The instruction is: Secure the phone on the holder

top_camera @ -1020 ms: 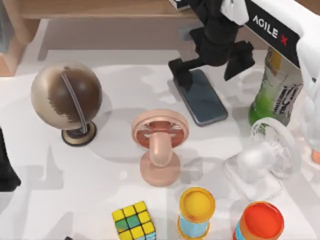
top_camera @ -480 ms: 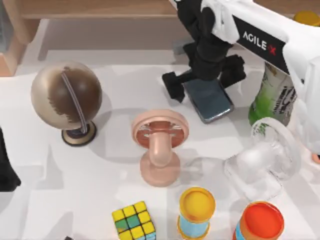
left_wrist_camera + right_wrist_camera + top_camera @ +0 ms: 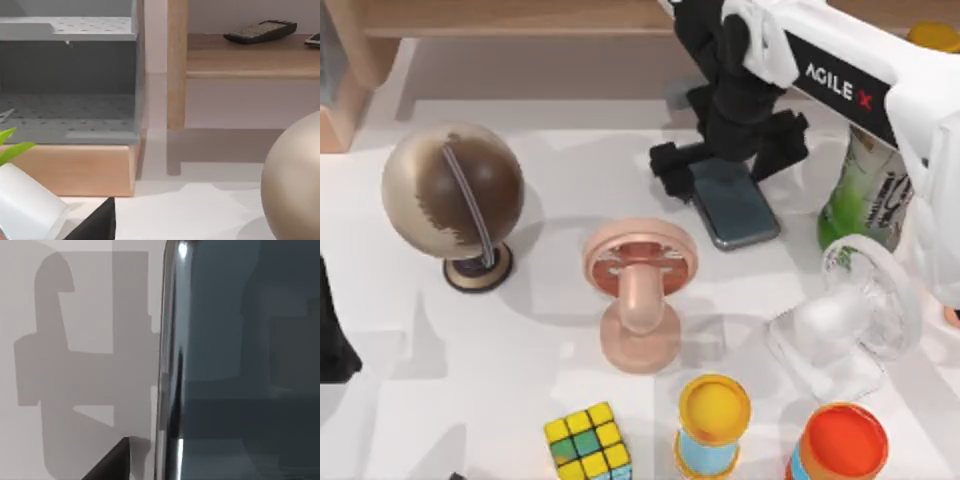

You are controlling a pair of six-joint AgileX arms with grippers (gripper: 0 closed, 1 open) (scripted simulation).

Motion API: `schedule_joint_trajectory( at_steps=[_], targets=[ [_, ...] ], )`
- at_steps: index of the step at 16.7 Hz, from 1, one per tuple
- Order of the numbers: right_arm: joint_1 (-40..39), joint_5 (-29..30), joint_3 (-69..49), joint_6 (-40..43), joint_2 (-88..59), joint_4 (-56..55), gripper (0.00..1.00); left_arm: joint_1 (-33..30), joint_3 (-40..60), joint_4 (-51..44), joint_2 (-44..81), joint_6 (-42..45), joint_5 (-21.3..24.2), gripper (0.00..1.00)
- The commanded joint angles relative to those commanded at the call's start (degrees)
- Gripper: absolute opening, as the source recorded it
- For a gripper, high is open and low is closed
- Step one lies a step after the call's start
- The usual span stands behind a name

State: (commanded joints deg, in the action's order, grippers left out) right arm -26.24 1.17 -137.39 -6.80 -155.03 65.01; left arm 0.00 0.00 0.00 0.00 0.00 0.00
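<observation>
White table [image 3: 470, 350]; phone [image 3: 735, 205] shifted lower

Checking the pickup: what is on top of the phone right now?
The right gripper hangs over the far end of the phone, fingers spread to either side. The near part of its glossy face is bare; the far end is covered by the gripper, so contact cannot be seen.

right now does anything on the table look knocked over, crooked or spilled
Nothing stands out. The phone lies flat on the table, not yet on the pink holder, which stands upright with the right gripper over the phone's far end. The globe, fan and green bottle are all upright, and nothing has spilled.
</observation>
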Motion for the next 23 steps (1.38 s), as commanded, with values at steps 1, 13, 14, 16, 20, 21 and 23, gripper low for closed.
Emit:
schedule_joint_trajectory(
  at_steps=[1,13,14,16,20,21,23],
  targets=[
    [0.0,0.0,0.0,0.0,0.0,0.0,0.55,0.0,0.0,0.0,0.0,0.0,0.0,1.0],
    [0.0,0.0,0.0,0.0,0.0,0.0,0.0,0.0,0.0,0.0,0.0,0.0,0.0,1.0],
    [0.0,0.0,0.0,0.0,0.0,0.0,0.0,0.0,0.0,0.0,0.0,0.0,0.0,1.0],
    [0.0,0.0,0.0,0.0,0.0,0.0,0.0,0.0,0.0,0.0,0.0,0.0,0.0,1.0],
    [-1.4,-0.4,-0.6,-1.7,2.5,0.2,0.0,0.0,0.0,0.0,0.0,0.0,0.0,1.0],
    [-2.4,-0.7,-0.7,-2.8,2.8,0.3,0.0,0.0,0.0,0.0,0.0,0.0,0.0,1.0],
    [-3.8,-0.8,-1.1,-4.1,3.1,1.1,0.0,0.0,0.0,0.0,0.0,0.0,0.0,1.0]
  ],
)
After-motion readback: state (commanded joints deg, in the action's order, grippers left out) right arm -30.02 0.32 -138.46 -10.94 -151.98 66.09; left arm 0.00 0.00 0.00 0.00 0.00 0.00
